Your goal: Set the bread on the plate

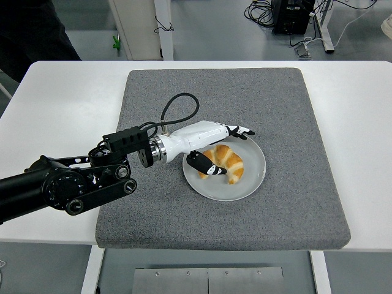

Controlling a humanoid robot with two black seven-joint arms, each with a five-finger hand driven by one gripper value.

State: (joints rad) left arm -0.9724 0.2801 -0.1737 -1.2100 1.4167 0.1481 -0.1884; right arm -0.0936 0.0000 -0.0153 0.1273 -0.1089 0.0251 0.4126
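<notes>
A golden croissant [225,163] lies on the round grey plate [247,182] in the middle of the grey mat. My left hand [222,149], white with black fingertips, hovers over the plate's left half with its fingers stretched out above the croissant. The thumb [205,165] sits at the croissant's left end, and the fingers [240,131] point right, lifted off the bread. The hand is open and holds nothing. The right arm does not show.
The grey foam mat [288,116] covers the centre of the white table [61,110]. My black left forearm [67,184] lies across the mat's left edge. A person in dark clothes [37,30] stands at the top left, beyond the table.
</notes>
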